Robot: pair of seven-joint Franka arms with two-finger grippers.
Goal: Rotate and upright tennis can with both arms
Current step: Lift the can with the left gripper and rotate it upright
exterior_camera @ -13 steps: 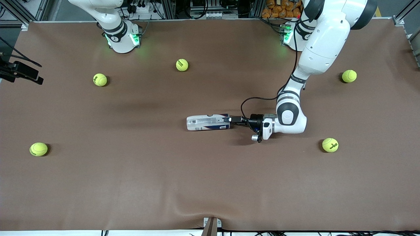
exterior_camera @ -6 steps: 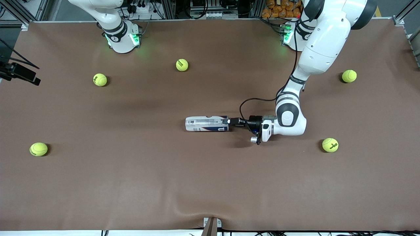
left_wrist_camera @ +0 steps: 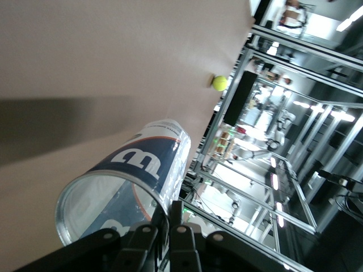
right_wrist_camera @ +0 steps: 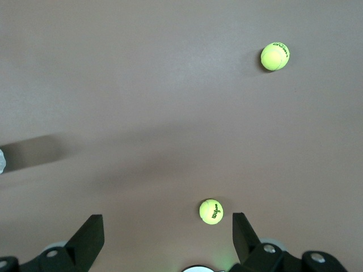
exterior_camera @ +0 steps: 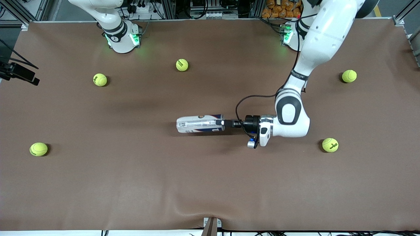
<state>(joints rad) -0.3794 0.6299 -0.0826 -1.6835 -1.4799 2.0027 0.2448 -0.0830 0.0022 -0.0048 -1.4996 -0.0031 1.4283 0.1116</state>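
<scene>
The tennis can (exterior_camera: 200, 123) is held on its side in the air over the middle of the brown table, clear with a white and dark blue label. My left gripper (exterior_camera: 223, 123) is shut on the rim of the can's end toward the left arm's end of the table. In the left wrist view the can (left_wrist_camera: 142, 170) shows its "W" logo, and the gripper (left_wrist_camera: 170, 229) pinches its silvery rim, one finger inside and one outside. My right gripper (right_wrist_camera: 165, 217) is open and empty, high over the table near its own base. It is partly in the front view.
Several yellow-green tennis balls lie scattered: two (exterior_camera: 182, 65) (exterior_camera: 100, 79) near the right arm's base, one (exterior_camera: 38, 149) toward the right arm's end, two (exterior_camera: 349, 76) (exterior_camera: 330, 145) toward the left arm's end. My right gripper (exterior_camera: 19, 73) juts in at the right arm's end.
My left gripper has lifted the can, and the can has turned slightly so its label faces differently. The balls have not moved.
</scene>
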